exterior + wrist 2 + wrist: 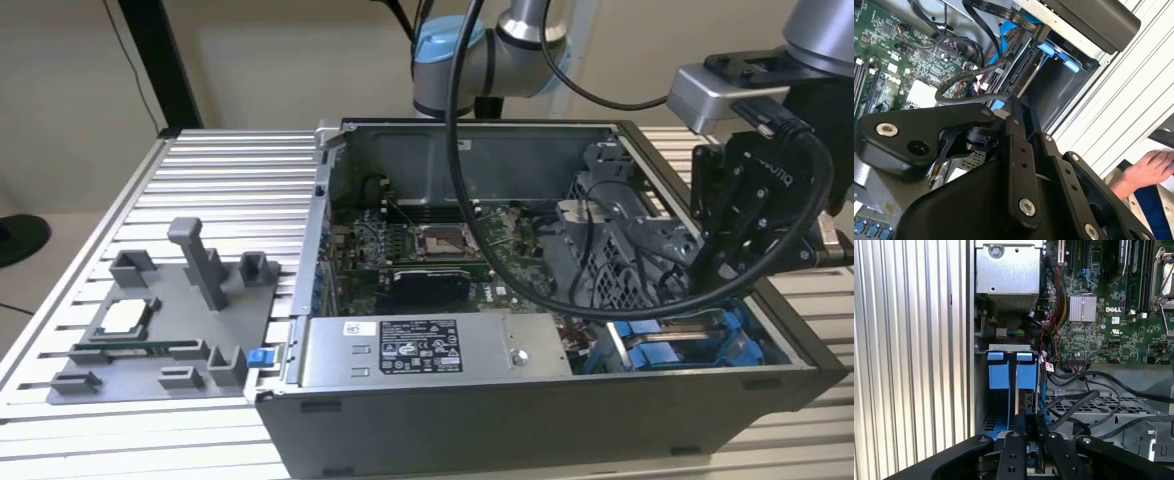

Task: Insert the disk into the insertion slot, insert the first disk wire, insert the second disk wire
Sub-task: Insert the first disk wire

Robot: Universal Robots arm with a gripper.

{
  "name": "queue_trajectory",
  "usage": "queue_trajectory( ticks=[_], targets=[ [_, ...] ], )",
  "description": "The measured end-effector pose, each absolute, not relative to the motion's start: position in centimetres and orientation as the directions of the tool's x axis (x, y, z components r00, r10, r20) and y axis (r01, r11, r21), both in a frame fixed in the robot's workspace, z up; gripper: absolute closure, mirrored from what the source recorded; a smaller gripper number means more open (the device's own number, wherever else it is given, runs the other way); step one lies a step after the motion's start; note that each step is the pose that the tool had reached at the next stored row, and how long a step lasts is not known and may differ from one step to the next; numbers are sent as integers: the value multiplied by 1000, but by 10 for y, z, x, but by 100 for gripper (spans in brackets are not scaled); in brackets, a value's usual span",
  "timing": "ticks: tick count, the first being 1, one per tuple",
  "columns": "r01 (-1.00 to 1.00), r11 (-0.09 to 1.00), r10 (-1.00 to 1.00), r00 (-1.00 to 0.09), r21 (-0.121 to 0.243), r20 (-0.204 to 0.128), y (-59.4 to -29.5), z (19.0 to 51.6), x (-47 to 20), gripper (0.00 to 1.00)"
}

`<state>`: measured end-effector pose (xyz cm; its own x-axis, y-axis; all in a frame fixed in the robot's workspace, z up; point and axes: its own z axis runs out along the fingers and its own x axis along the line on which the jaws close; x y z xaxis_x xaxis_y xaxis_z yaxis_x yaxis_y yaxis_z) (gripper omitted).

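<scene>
At the insertion slot (999, 371) your gripper (1031, 421) hangs among black wires (1074, 402); whether it grips anything, cannot tell. Line up square; don't snag wires.

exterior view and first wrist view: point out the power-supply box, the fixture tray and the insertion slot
grey labelled power-supply box (416, 348): exterior view, its label
grey plastic fixture tray (127, 372): exterior view, bare base
grey metal insertion slot (998, 372): first wrist view, one blue tab
</scene>
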<state>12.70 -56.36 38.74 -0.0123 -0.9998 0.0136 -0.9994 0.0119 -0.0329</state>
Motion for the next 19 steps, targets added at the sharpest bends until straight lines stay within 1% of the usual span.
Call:
queue_trajectory(
  ticks=[3, 5, 7, 11, 14, 16, 19],
  targets=[
    [-999, 12, -1000, -12, -33, 10, -564, 387, 127, 100],
    [-999, 13, -1000, -13, -33, -4, -564, 387, 127, 100],
    [-999, 14, -1000, -13, -32, -26, -564, 387, 127, 100],
    [-999, 17, -996, -14, -32, -89, -564, 387, 127, 100],
    [-999, 18, -992, -14, -28, -122, -564, 387, 128, 100],
    [-1000, 19, -991, -15, -23, -133, -565, 386, 129, 100],
    [-1000, 20, -991, -18, -17, -133, -568, 386, 129, 100]
  ],
)
